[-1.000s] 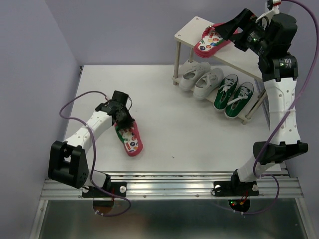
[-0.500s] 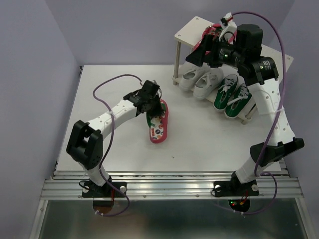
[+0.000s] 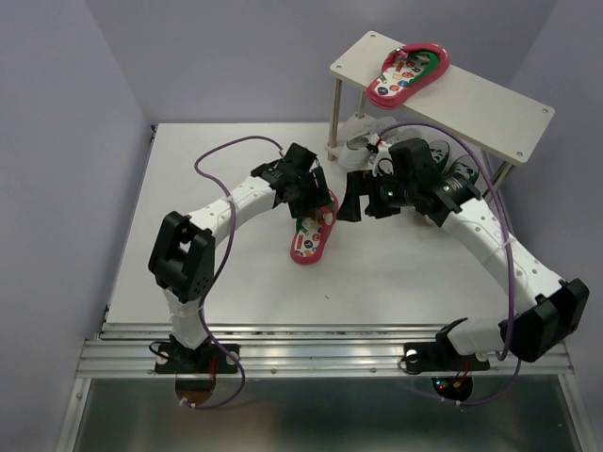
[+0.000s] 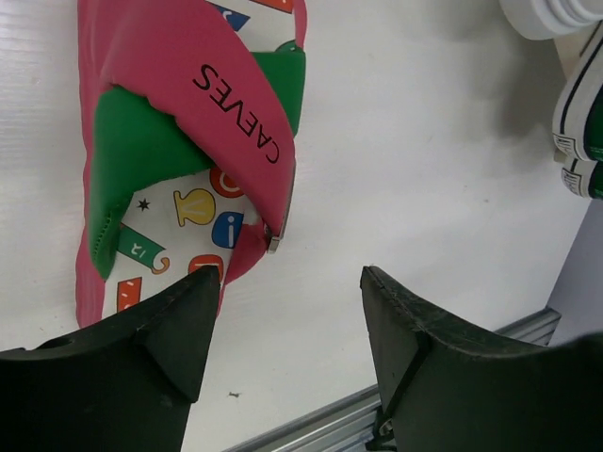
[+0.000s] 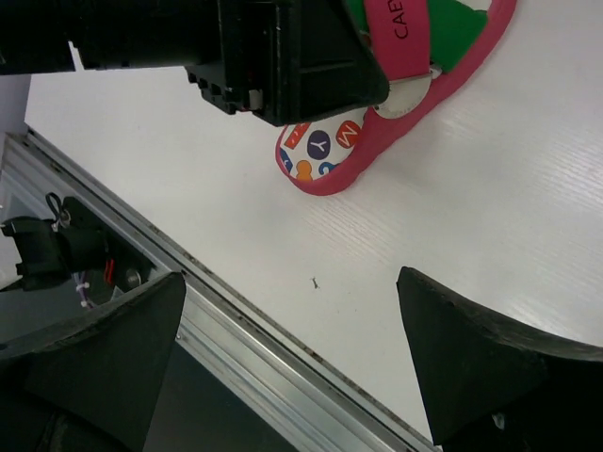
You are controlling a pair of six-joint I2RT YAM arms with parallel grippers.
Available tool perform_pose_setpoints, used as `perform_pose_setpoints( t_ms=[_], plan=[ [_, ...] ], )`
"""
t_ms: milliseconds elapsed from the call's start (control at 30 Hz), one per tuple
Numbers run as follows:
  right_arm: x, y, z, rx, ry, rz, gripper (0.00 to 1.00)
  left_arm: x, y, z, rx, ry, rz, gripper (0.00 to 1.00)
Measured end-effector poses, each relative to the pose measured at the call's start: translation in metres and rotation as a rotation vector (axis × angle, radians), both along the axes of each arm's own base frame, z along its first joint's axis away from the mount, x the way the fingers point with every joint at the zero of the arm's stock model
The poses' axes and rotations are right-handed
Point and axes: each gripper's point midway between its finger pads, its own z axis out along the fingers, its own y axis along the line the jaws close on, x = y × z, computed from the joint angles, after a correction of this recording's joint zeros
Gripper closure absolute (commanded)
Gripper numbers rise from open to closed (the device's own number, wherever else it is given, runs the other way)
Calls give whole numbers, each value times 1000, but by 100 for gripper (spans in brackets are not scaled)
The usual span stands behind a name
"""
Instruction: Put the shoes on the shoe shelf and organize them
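Having just sprung open, your left jaws leave the flip-flop on the bench for the wide-open right jaws, newly lowered, to shelve.

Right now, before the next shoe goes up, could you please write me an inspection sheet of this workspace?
Surface: white table, no spills seen.
Job's things: one flip-flop on the shelf's top board; second flip-flop on the table; white sneakers and green sneakers under that board, partly hidden.
Clutter: one tiny dark speck.
Grippers: left gripper open beside the second flip-flop; right gripper open, empty.
Cables: purple cable looping from each arm.
Surroundings: lilac walls, metal rail.
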Motion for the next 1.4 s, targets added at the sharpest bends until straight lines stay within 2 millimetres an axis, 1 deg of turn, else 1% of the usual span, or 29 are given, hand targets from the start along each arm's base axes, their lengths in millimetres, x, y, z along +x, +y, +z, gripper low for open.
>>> perform_pose_setpoints(
  t_ms=[33,67,167,267,300,367,400,467,500,567,600,633,667,733,767,900,1000,1033,1133,1167,1233,1267,1400],
  plan=[
    [-2,-3,-3,4,-7,-12,0,0,0,3,-7,-2,-3,30],
    [-6,-6,-1,17,-25,-29,0,-1,2,7,-15,-3,-4,32],
    [-6,-12,8,45,-86,-65,0,0,9,19,-34,-12,0,36],
    [0,-14,14,60,-133,-99,0,10,30,42,-61,-42,33,37],
    [5,-14,14,58,-147,-116,0,15,41,53,-75,-61,54,37],
    [12,-16,7,40,-147,-145,0,26,65,74,-98,-103,100,37],
    [15,-16,3,32,-141,-160,0,28,73,82,-105,-119,114,37],
    [21,-16,-9,3,-122,-193,0,38,101,99,-117,-158,173,37],
    [24,-14,-16,-14,-106,-215,0,40,111,106,-120,-173,191,37],
    [27,-8,-28,-37,-85,-236,0,45,138,118,-118,-203,249,38],
    [28,-4,-34,-51,-77,-244,0,46,145,122,-117,-209,266,37],
    [30,1,-44,-74,-63,-261,0,48,158,127,-114,-223,297,38],
    [30,4,-49,-86,-54,-269,0,49,165,129,-112,-230,313,38],
    [31,13,-67,-128,-28,-290,0,48,181,130,-108,-243,350,38],
    [31,17,-72,-143,-24,-293,0,45,189,126,-102,-236,370,38],
    [36,32,-98,-216,-15,-335,0,35,208,111,-82,-208,415,40],
    [41,35,-118,-268,-12,-377,0,29,212,99,-74,-184,429,40],
    [44,35,-129,-293,-9,-393,1,28,212,98,-74,-181,430,40],
    [54,30,-150,-346,-9,-443,4,24,214,96,-75,-178,437,41],
    [56,30,-152,-355,-11,-452,5,23,215,97,-77,-183,439,41],
    [66,30,-164,-381,-16,-485,11,22,215,102,-82,-195,441,41],
    [70,31,-169,-392,-19,-503,16,22,215,104,-84,-201,442,41],
    [81,30,-181,-410,-36,-548,24,20,217,108,-89,-216,444,41]
  ],
)
